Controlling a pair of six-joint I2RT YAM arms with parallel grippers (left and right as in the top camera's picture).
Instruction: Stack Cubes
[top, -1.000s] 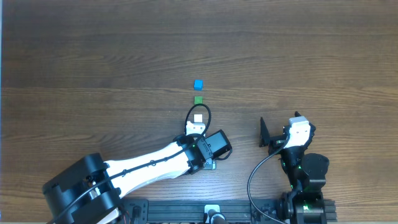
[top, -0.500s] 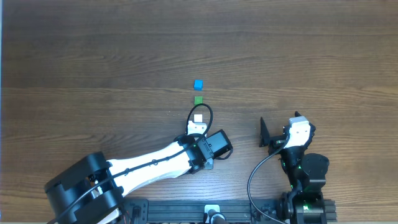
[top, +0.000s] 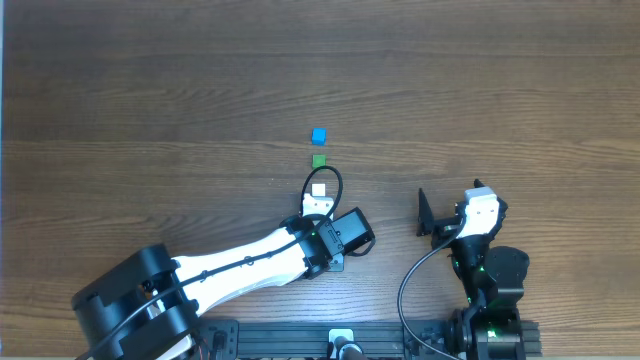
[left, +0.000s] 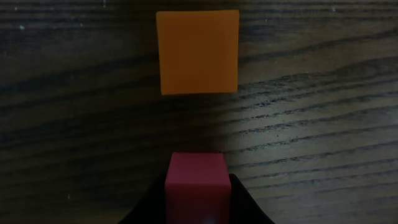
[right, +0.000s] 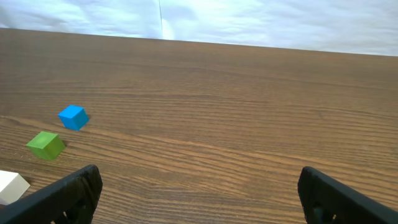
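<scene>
Well, the left pincer (left: 198, 206) is clamped on the flat sides of a red cube (left: 197, 173), likely light and hard, with an orange cube (left: 198, 51) just ahead

Dark wooden table (top: 150, 80); pale backdrop (right: 249, 22) beyond its far edge.

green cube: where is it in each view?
Top: green cube near centre, directly below the blue cube.
Left wrist: not in it.
Right wrist: green cube beside the blue cube, nearer the camera.
Landmark: blue cube, its neighbour in both.
</scene>
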